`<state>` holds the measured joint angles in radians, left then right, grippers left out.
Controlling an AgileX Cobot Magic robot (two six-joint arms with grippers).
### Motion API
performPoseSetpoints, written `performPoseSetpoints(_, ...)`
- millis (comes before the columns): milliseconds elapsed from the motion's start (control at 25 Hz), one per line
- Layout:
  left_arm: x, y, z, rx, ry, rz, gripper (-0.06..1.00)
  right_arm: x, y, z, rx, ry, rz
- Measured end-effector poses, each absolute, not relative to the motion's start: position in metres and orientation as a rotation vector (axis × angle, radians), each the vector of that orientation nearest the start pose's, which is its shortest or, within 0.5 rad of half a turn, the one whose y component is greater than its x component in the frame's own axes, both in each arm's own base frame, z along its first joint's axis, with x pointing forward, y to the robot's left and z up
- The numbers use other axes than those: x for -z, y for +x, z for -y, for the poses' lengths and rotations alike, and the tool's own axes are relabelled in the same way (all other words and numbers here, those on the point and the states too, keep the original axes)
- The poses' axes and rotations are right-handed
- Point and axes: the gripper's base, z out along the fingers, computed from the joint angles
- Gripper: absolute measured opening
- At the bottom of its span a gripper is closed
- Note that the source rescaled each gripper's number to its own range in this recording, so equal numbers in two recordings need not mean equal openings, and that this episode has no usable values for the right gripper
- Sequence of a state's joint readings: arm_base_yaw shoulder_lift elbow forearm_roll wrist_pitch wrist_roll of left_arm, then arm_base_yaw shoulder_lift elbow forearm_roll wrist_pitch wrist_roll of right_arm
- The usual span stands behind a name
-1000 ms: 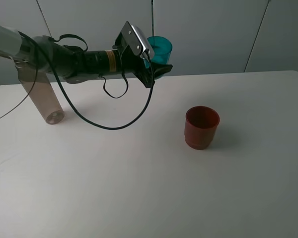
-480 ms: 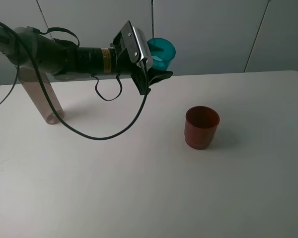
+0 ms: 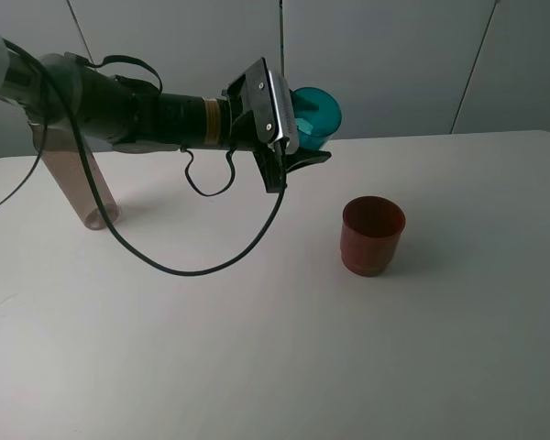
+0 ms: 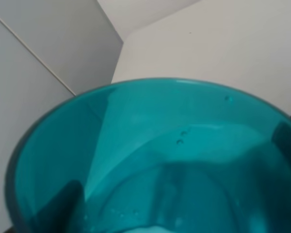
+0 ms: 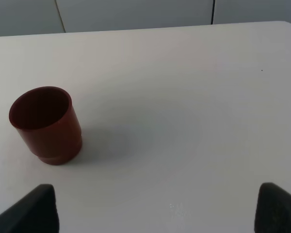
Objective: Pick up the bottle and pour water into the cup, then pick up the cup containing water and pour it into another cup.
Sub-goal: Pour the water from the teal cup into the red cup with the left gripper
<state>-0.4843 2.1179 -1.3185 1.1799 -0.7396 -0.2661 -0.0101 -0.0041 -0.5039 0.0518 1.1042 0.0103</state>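
Gripping teal cup [image 3: 317,112] aloft with left gripper [image 3: 298,142], well apart from red cup [image 3: 373,236]; with right gripper [image 5: 157,211] spread wide, empty.

Nothing fancy, just a plain white matte counter [image 3: 257,367] taking up most of the scene. Behind it there's a light grey panelled wall [image 3: 394,64] with thin dark seams [image 3: 281,37] running down between the panels
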Motion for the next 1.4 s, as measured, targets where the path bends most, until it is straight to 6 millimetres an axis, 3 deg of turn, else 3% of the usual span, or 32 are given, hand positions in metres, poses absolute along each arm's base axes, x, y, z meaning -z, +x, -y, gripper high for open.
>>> performPoseSetpoints(1400, -0.157, 0.347, 0.297, 0.183, 1.694, -1.122, 0.06, -0.275, -0.008, -0.004, -0.062, 0.017, -2.079)
